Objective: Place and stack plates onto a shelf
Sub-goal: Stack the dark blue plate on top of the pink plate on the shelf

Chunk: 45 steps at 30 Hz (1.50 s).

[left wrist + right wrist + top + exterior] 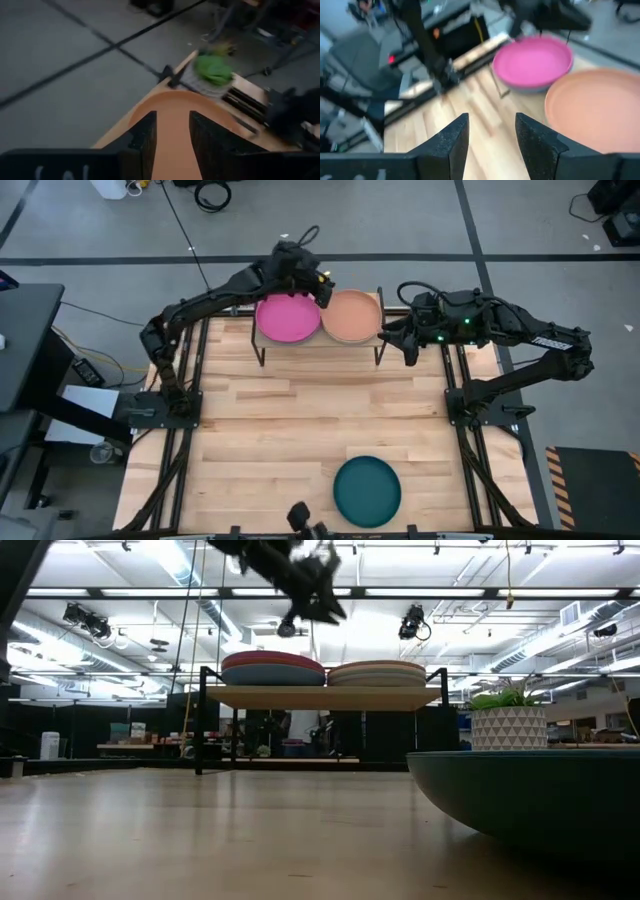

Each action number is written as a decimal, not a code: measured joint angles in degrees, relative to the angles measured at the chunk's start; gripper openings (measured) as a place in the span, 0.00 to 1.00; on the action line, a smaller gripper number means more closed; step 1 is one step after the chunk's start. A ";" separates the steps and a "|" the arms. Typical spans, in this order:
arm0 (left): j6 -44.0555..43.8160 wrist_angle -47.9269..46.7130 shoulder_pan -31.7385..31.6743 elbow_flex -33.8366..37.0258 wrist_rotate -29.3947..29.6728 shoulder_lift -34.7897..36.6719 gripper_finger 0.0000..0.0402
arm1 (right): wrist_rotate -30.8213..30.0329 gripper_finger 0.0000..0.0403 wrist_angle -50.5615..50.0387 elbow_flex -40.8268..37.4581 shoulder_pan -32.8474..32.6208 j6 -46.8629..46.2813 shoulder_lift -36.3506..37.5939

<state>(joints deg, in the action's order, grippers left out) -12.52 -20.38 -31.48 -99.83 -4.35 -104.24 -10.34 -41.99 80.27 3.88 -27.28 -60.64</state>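
The shelf [325, 697] stands at the table's far edge on thin black legs and carries two plate stacks. A magenta plate [288, 318] [272, 659] tops the left stack. A pale peach plate [352, 316] [597, 107] tops the right stack [377, 673]. A dark teal plate [367, 491] [530, 800] lies flat on the table near its near edge. My left gripper [322, 288] [315, 602] [172, 135] hovers open above the shelf, over the peach plate [175, 115], touching nothing. My right gripper [402, 340] [492, 135] is open, in the air just right of the shelf.
A potted green plant [508, 720] [212, 70] stands at the table's far right, beyond the shelf. The slatted tabletop [300, 430] between the shelf and the dark teal plate is bare. Black arm frames run along both table sides [180, 410].
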 joint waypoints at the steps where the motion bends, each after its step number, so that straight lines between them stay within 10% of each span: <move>1: 1.66 -0.69 0.78 0.00 -0.11 1.31 0.30 | 1.01 0.42 -1.30 0.00 0.00 0.08 -0.01; 16: 21.67 -16.22 21.58 2.53 0.53 10.75 0.26 | 3.40 0.42 -14.38 -2.57 -2.49 -3.30 -0.83; 26: 6.98 1.97 33.74 25.49 1.84 16.07 0.26 | 11.75 0.42 -12.71 -11.62 -7.97 -11.75 -6.11; 45: -19.27 6.41 48.87 53.78 25.51 31.34 0.26 | 19.12 0.42 -11.48 -12.35 -22.80 -15.69 -28.43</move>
<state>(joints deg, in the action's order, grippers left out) -31.79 -13.97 17.39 -46.06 21.16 -72.90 8.78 -53.47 67.92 -18.92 -42.98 -89.07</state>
